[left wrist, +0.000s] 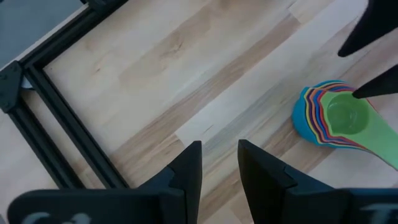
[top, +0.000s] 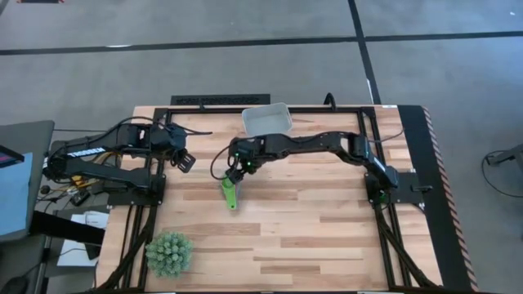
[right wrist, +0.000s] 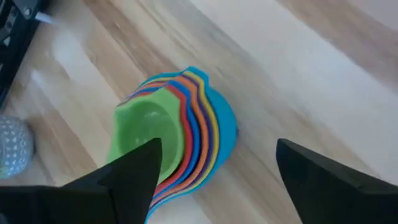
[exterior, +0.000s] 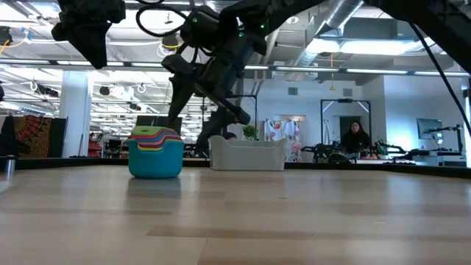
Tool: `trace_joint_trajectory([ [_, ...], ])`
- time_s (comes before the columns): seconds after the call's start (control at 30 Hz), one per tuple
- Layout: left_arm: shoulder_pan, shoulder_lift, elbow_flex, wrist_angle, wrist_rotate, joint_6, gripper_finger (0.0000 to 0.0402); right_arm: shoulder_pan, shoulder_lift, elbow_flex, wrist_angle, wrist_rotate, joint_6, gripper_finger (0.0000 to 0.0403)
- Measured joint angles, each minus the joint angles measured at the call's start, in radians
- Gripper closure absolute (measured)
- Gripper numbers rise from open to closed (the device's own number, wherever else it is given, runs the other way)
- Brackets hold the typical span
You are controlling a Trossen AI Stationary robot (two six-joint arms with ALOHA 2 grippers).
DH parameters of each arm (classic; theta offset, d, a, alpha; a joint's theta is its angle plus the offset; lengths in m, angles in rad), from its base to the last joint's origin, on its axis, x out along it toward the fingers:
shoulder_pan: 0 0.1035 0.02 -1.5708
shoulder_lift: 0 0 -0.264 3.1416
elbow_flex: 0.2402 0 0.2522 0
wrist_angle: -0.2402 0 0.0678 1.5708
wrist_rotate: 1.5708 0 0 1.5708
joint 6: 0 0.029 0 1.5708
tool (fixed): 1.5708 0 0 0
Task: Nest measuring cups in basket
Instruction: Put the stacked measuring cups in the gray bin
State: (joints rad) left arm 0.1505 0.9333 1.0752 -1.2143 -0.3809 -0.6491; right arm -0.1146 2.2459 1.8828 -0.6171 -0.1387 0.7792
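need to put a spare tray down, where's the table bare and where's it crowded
Bare: the wide stretch of table between the spiky plant and the right arm's base. Crowded: the far middle, where the right gripper hovers open over the nested measuring cups, beside the basket.

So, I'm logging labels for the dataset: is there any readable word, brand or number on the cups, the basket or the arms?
None can be read. The nested measuring cups and the basket show no markings, and neither the left gripper nor the right gripper shows lettering.
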Motion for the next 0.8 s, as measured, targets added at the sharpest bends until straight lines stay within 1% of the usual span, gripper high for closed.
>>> trace_joint_trajectory([
  [0.13,0.000,0.000,0.000,0.000,0.001,0.000,0.0309,-0.014,0.001,-0.002,0.045,-0.008,-0.016,0.0050],
  [0.43,0.000,0.000,0.000,0.000,-0.001,0.000,0.0309,-0.008,0.000,-0.002,0.076,-0.019,-0.046,0.0053],
  [0.5,0.000,0.000,0.000,0.000,0.000,0.000,0.0309,-0.001,0.000,-0.002,0.076,-0.003,-0.046,0.0053],
  [0.6,-0.001,-0.001,-0.003,0.004,0.001,0.006,0.0309,0.006,-0.003,-0.002,0.060,0.049,-0.037,0.0054],
  [0.7,-0.005,-0.031,-0.072,0.069,0.040,0.013,0.0311,0.012,-0.029,-0.002,0.028,0.065,-0.031,0.0054],
  [0.8,-0.005,-0.082,-0.188,0.203,0.127,-0.007,0.0319,0.022,-0.071,-0.001,-0.042,0.066,-0.059,0.0058],
])
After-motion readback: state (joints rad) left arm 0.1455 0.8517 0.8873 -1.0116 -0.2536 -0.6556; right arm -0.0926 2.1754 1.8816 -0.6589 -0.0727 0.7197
